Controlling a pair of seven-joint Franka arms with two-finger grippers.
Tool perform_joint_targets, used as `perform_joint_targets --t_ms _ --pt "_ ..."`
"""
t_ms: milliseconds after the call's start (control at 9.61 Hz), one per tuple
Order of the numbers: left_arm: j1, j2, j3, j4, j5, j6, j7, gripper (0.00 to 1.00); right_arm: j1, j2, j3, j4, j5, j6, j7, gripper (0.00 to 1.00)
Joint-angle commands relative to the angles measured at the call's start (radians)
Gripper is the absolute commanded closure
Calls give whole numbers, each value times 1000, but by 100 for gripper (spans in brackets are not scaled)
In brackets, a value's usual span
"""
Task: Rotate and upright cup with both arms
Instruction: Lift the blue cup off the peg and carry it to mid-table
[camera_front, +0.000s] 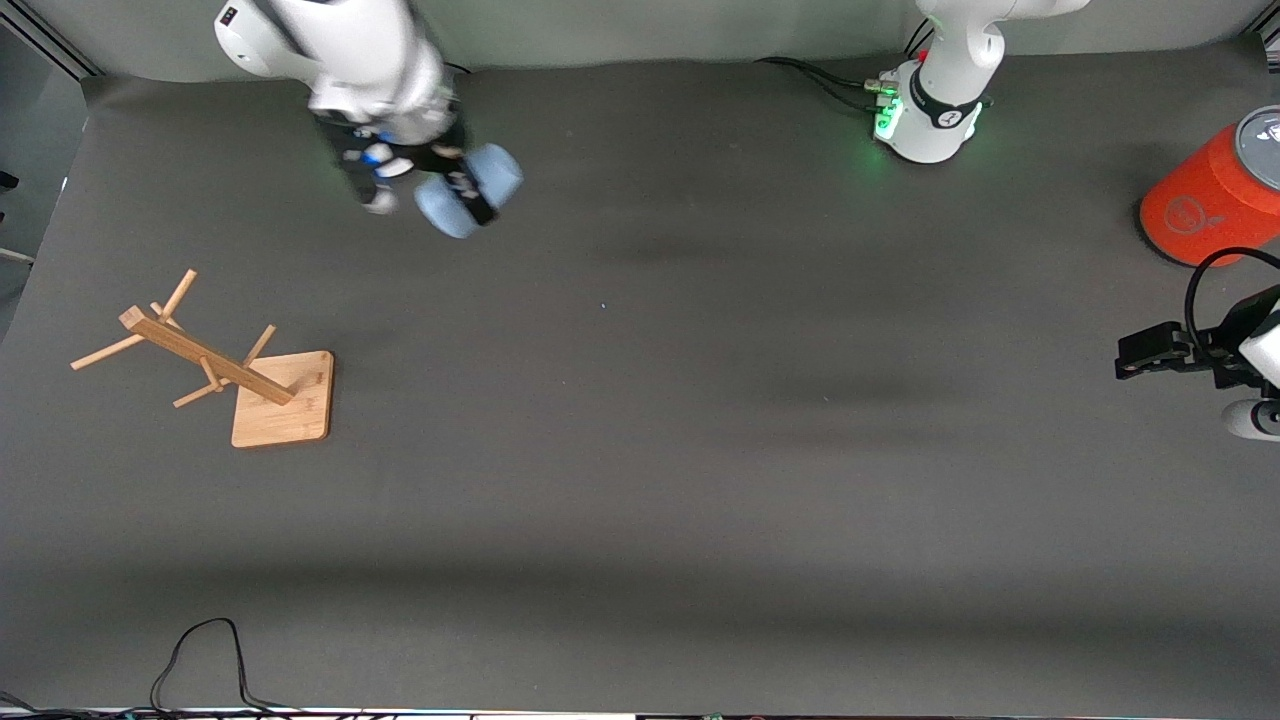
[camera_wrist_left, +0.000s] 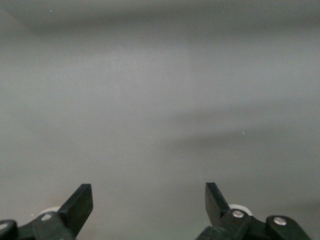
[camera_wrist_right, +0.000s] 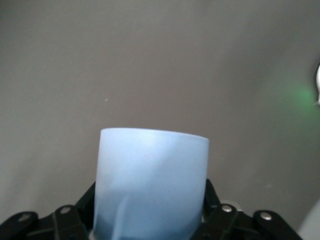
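The pale-blue cup (camera_front: 498, 170) is held on its side in the air, over the table near the right arm's base. My right gripper (camera_front: 470, 197) is shut on it, with a black finger across its wall. In the right wrist view the cup (camera_wrist_right: 152, 165) fills the space between the fingers of the right gripper (camera_wrist_right: 150, 202) and points away from the camera. My left gripper (camera_front: 1135, 357) waits at the left arm's end of the table, nearer the front camera than the orange cylinder. In the left wrist view it (camera_wrist_left: 148, 197) is open and empty over bare mat.
A wooden peg rack (camera_front: 215, 365) on a square base stands toward the right arm's end. A large orange cylinder with a grey top (camera_front: 1210, 200) stands at the left arm's end. A black cable (camera_front: 200, 650) loops at the table's front edge.
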Motion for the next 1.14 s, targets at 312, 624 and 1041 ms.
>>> perform_joint_targets --t_ms 312,624,1041 --pt "-2 2 5 18 -5 -24 17 0 95 618 -6 569 76 -6 405 66" --pt "-3 2 5 18 -5 -24 16 0 124 815 36 664 63 109 564 66" --pt "-2 2 6 19 -5 -30 16 0 149 1018 36 778 30 172 702 66"
